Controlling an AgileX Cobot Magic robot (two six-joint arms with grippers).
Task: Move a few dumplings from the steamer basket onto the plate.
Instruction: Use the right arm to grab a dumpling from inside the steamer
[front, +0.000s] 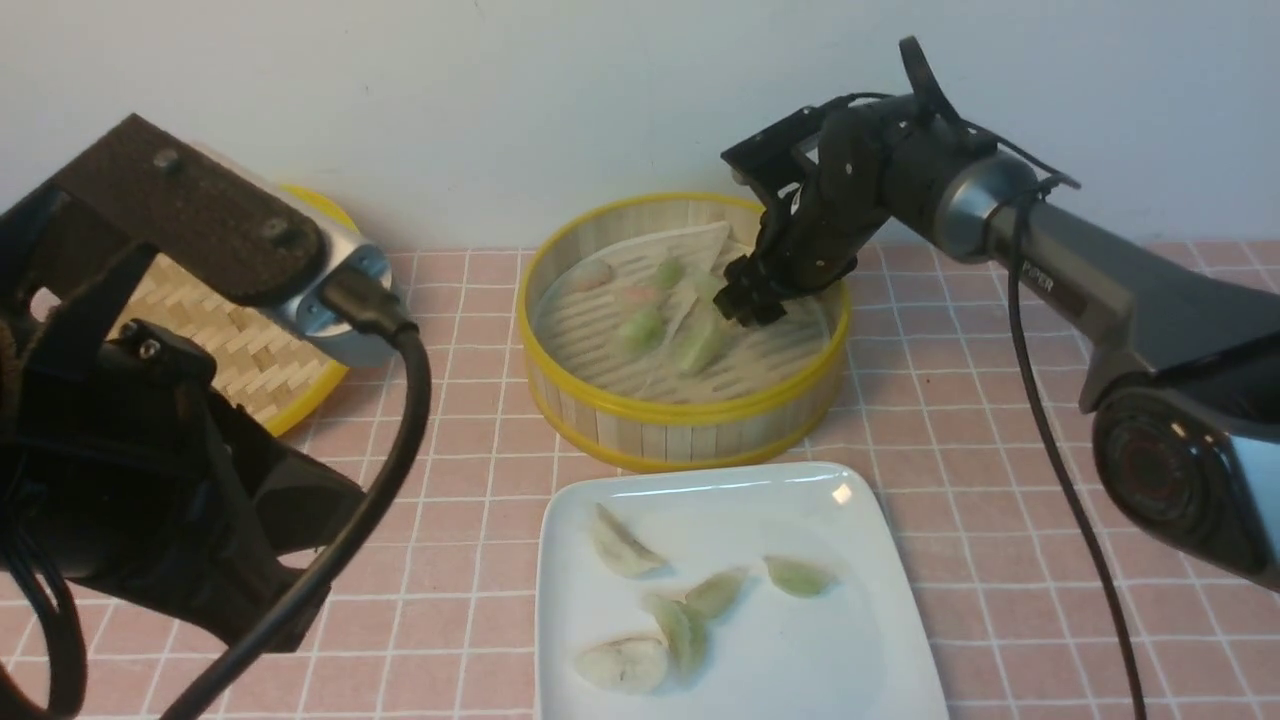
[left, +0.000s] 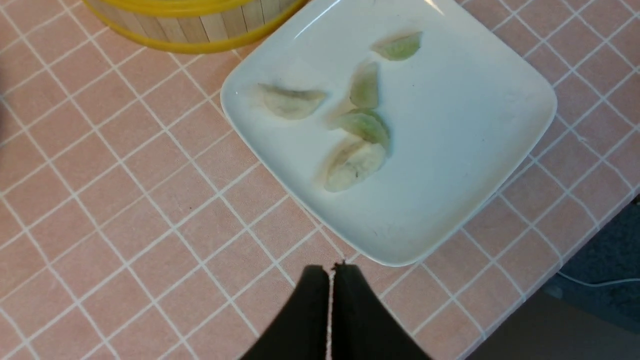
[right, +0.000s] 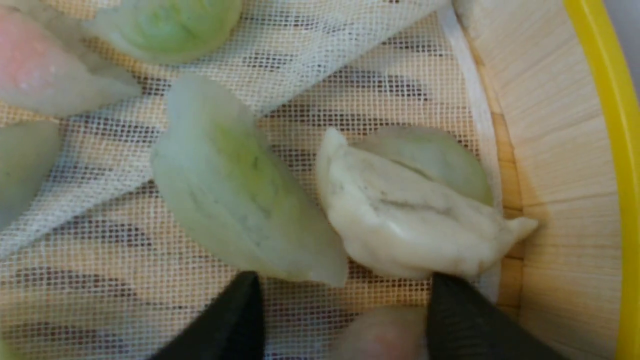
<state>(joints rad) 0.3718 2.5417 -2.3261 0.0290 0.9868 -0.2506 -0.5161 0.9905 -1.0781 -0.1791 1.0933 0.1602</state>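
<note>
The steamer basket (front: 680, 420) stands mid-table and holds several dumplings (front: 643, 328) on a mesh cloth. My right gripper (front: 750, 300) is down inside it near its right wall, open. In the right wrist view its fingers (right: 345, 285) stand apart over the mesh. A pinkish dumpling (right: 385, 335) lies between them against one finger. A whitish dumpling (right: 410, 220) and a pale green one (right: 235, 195) lie just beyond the tips. The plate (front: 880, 640) in front carries several dumplings (front: 622, 545). My left gripper (left: 330, 270) is shut and empty, beside the plate's (left: 475, 150) corner.
A flat woven lid (front: 240, 340) with a yellow rim lies at the back left, partly behind my left arm (front: 150, 450). The mesh cloth (right: 350, 75) is folded over inside the basket. The table's edge (left: 575, 280) runs close to the plate. A wall stands behind.
</note>
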